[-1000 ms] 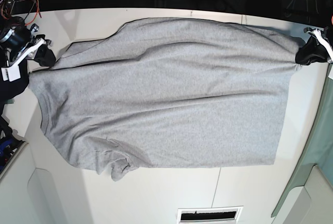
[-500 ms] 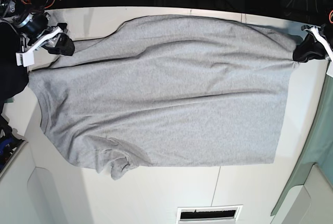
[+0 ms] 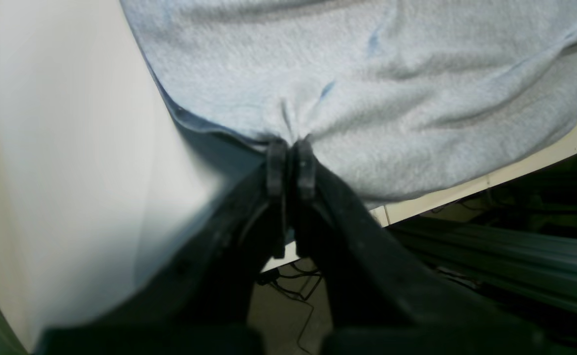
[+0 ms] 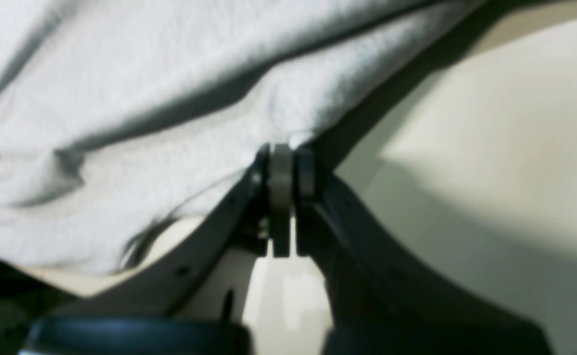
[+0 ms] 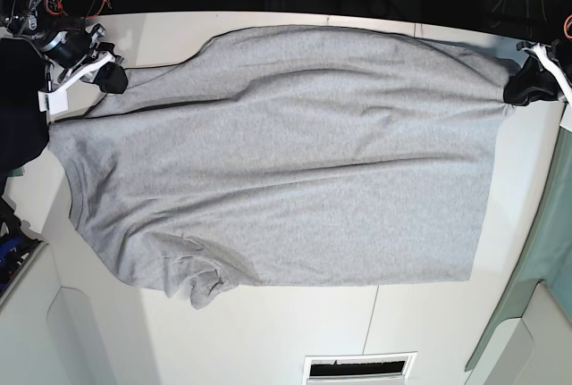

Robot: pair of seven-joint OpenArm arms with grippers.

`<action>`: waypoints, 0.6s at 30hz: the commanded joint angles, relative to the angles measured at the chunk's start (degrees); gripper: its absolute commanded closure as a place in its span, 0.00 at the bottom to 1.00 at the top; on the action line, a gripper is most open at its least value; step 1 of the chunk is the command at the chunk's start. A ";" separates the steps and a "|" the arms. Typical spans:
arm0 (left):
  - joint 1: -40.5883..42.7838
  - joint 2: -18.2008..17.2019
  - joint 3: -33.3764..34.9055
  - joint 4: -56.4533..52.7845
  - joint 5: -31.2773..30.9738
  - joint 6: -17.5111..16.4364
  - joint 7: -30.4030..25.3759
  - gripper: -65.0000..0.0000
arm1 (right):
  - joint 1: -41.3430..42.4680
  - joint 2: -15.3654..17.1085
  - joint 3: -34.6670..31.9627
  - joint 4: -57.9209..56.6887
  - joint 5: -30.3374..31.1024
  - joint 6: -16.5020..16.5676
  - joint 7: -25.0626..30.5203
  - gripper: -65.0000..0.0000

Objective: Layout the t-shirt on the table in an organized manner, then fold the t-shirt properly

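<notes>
Since a second ago the right gripper (image 5: 114, 81) has shifted down and over along the shirt's edge toward the far side of the table (image 5: 268, 331), so it now sits a bit further in than where it was, while the left gripper (image 5: 511, 95) hasn't really budged. Both claws are clamped tight on fabric now. In the right wrist view the jaws are pressed together on a bunched edge of the t-shirt (image 5: 286, 162), with the grey cloth spreading up and off to the left of the claw and bare table to its right. Left wrist view is the same deal: jaws pinched on a little gather of the shirt's hem, the cloth fanning out above and to the right of the fingertips, white tabletop off to the left, table edge just below-right. From the base camera the shirt lies spread flat across the middle of the table between the two claws, one lower corner near a sleeve crumpled.
</notes>
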 commanded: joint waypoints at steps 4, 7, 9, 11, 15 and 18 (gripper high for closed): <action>-0.09 -1.16 -1.14 0.63 -1.55 -0.65 -0.07 1.00 | -0.39 1.27 2.23 5.79 5.84 0.61 -4.96 1.00; -0.09 -1.16 -4.02 0.66 -5.55 -0.65 2.01 1.00 | -2.73 1.27 5.18 12.90 9.57 0.72 -7.56 1.00; -0.09 -1.22 -7.04 0.66 -8.94 -0.65 3.69 1.00 | -4.72 1.27 6.95 17.88 9.57 0.85 -7.72 1.00; -0.09 -2.10 -9.51 0.66 -10.88 -0.65 4.33 1.00 | -6.23 1.27 8.41 22.51 9.94 0.83 -7.76 1.00; -0.09 -4.85 -11.13 0.66 -11.32 -0.65 4.11 1.00 | -6.58 1.62 10.03 28.59 9.94 0.85 -6.75 1.00; -0.28 -6.01 -10.29 0.66 -9.16 -0.65 2.03 1.00 | -5.16 2.03 10.03 28.65 9.64 0.85 -2.99 1.00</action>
